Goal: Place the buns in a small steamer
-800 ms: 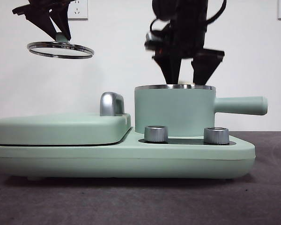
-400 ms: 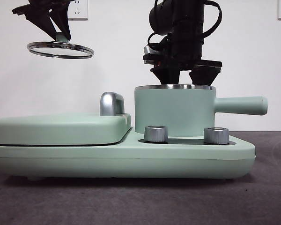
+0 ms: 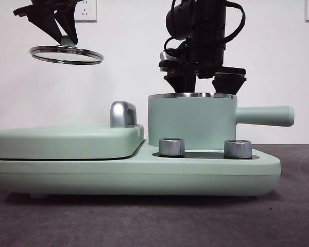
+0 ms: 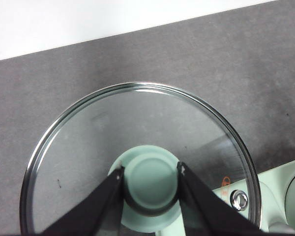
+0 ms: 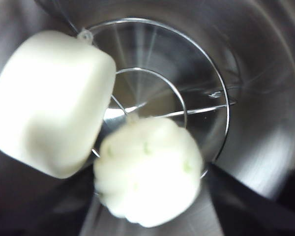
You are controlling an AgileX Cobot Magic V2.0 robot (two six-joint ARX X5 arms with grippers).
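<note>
Both buns seen inside the small steamer [image 3: 191, 122]

The right gripper [image 3: 204, 82] is lowered into its mouth, jaws spread beside the speckled bun [image 5: 147, 169] and smooth bun [image 5: 49, 101]; the lid [image 4: 137, 162] is clamped by the left gripper [image 4: 151, 177].

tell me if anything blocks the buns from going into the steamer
Nothing visible does. The left gripper holds the lid up and off to the side, the small steamer is open, and both buns already lie inside.

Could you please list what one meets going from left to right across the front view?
Left tool holding the glass lid → flat griddle lid → chrome handle → right tool over the small steamer → steamer's side handle.
</note>
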